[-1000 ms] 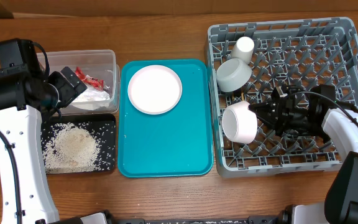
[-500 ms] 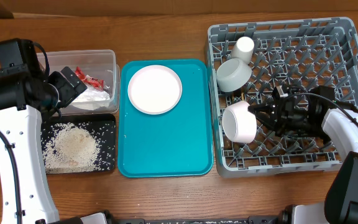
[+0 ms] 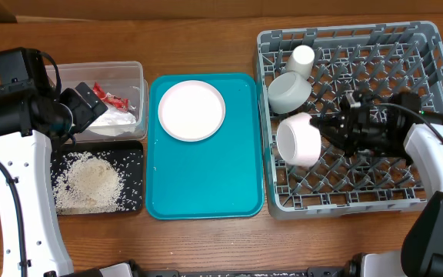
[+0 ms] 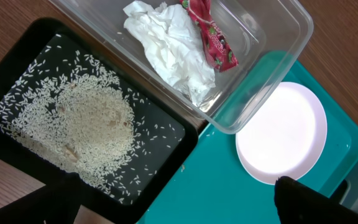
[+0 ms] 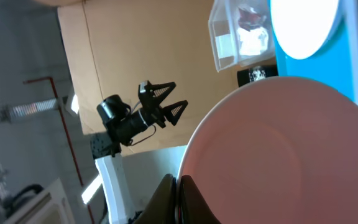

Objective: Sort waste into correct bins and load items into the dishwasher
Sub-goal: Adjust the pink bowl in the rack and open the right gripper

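Note:
My right gripper (image 3: 323, 129) is shut on the rim of a white bowl (image 3: 298, 140), holding it on its side above the grey dish rack (image 3: 429, 46). In the right wrist view the fingers (image 5: 166, 198) pinch the bowl (image 5: 278, 155) at its edge. A grey-green bowl (image 3: 288, 92) and a small white cup (image 3: 301, 59) rest in the rack's back left corner. The white plate (image 3: 191, 110) lies on the teal tray (image 3: 206, 185). My left gripper (image 3: 89, 106) hovers open by the clear tub (image 3: 129, 71), which holds a white napkin (image 4: 166, 50) and a red wrapper (image 4: 213, 37).
A black tray (image 3: 134, 158) with a heap of rice (image 4: 86, 124) sits in front of the clear tub. The left wrist view looks down on the black tray (image 4: 173, 134), the tub's corner and the plate (image 4: 284, 137). Bare wooden tabletop surrounds everything.
My right gripper has carried the white bowl a little toward the back of the rack. The left arm has not moved.

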`<state>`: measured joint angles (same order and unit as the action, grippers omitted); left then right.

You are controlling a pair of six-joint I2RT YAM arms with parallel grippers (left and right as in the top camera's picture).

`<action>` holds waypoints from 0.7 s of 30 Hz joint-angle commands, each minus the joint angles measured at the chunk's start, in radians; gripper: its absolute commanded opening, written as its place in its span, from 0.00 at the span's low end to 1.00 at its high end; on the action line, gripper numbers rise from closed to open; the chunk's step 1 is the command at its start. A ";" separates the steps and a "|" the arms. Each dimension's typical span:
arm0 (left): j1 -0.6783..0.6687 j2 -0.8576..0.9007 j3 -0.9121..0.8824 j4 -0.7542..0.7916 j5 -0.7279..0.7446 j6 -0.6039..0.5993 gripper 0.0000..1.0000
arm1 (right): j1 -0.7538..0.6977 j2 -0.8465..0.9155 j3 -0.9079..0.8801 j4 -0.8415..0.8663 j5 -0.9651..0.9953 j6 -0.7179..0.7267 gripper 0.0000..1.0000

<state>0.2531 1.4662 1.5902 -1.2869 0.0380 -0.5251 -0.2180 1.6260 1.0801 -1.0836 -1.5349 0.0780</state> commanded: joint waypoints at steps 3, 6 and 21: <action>0.002 0.005 -0.002 0.001 0.003 -0.003 1.00 | 0.027 -0.028 0.032 -0.016 -0.034 -0.058 0.04; 0.002 0.005 -0.002 0.001 0.004 -0.003 1.00 | 0.050 -0.028 0.032 -0.057 -0.034 -0.140 0.04; 0.002 0.005 -0.002 0.001 0.003 -0.003 1.00 | 0.061 -0.018 -0.080 0.068 -0.014 -0.187 0.04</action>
<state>0.2531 1.4662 1.5902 -1.2877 0.0383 -0.5251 -0.1516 1.6199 1.0142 -1.0378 -1.5307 -0.0906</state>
